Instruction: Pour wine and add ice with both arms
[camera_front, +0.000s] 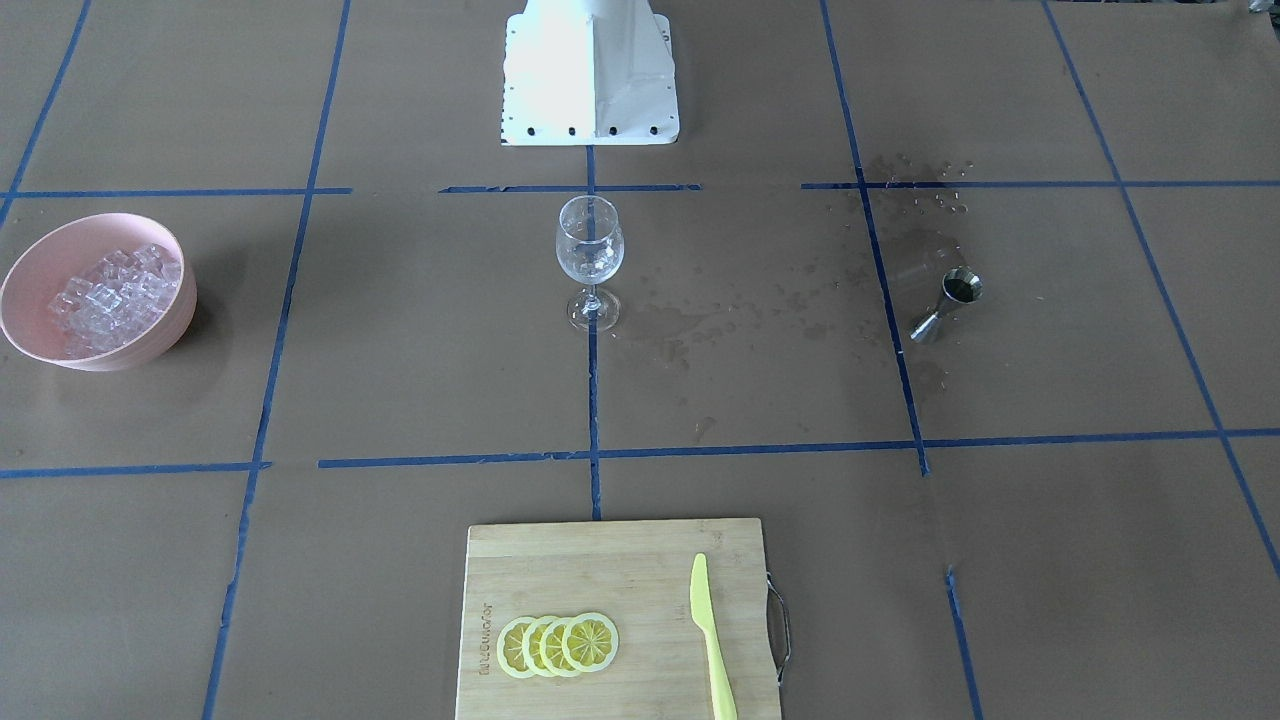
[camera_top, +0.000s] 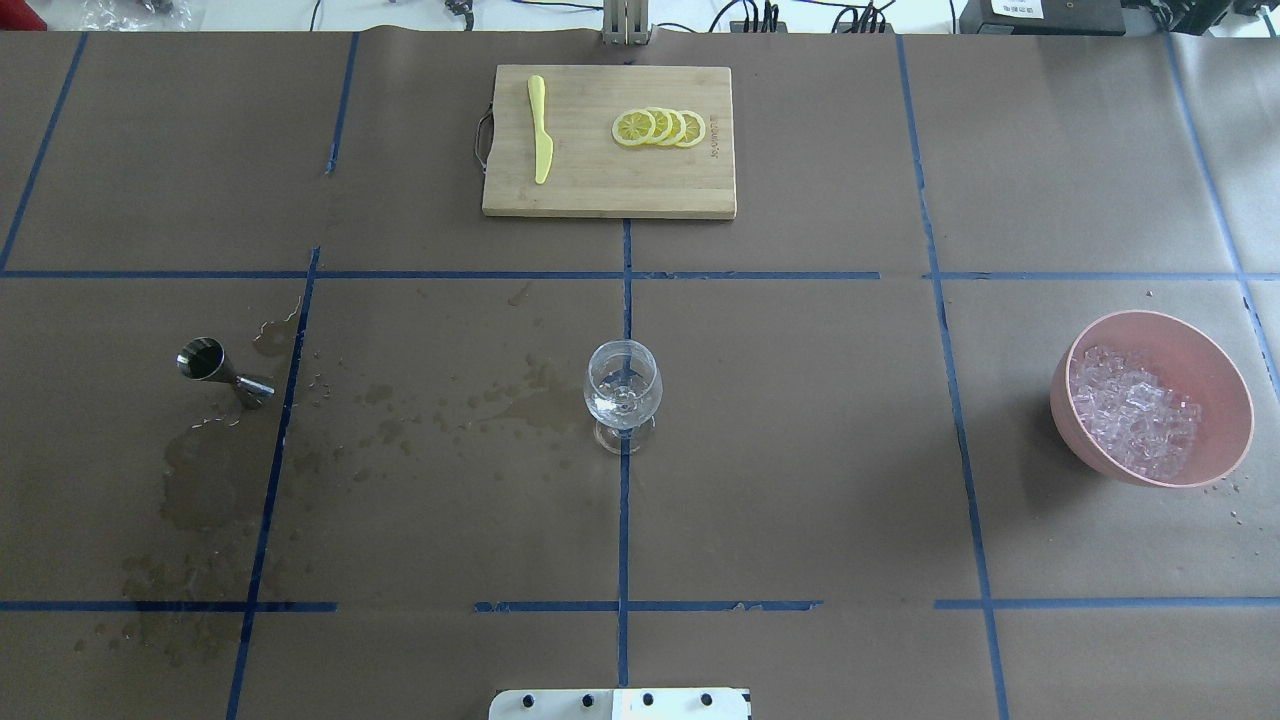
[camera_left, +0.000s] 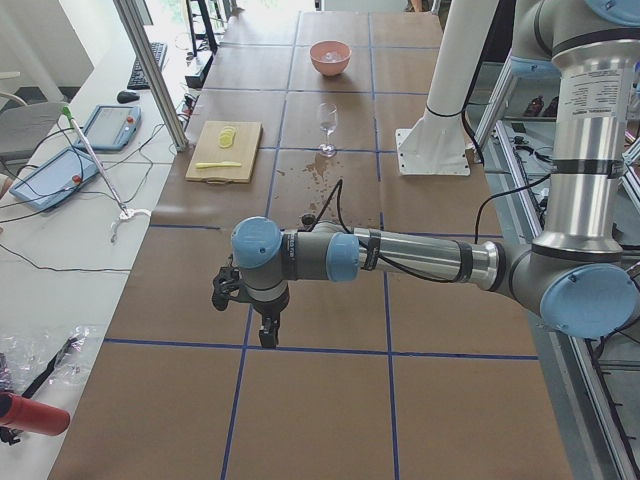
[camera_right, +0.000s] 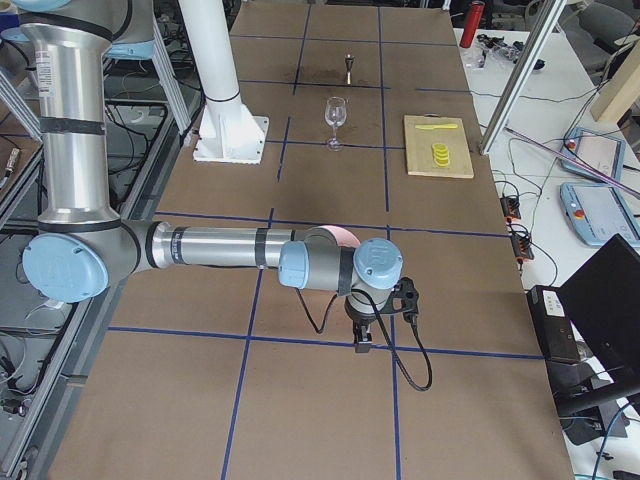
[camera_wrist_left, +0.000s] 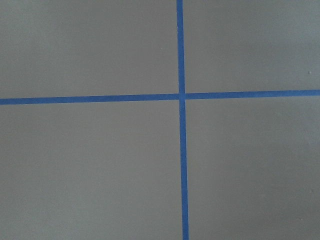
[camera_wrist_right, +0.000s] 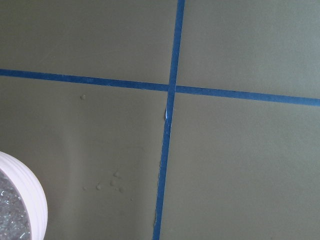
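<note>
Since the glass (camera_top: 622, 385) stands alone on the bench (camera_top: 800, 450), with the jigger (camera_top: 203, 360) well apart toward the robot's left and the bowl (camera_top: 1190, 350) of ice (camera_top: 1135, 415) well apart toward its right, the likely faults are a knocked stem, more spill onto the wet patches (camera_top: 200, 490) between jigger and glass, and cubes bouncing off the narrow rim. The left end effector (camera_left: 266, 330) and the right end effector (camera_right: 362, 338) hang farther from the glass than either vessel and are seen only side-on, so I cannot tell if they are open or closed. Any wine in jigger or glass is too clear to make out.
</note>
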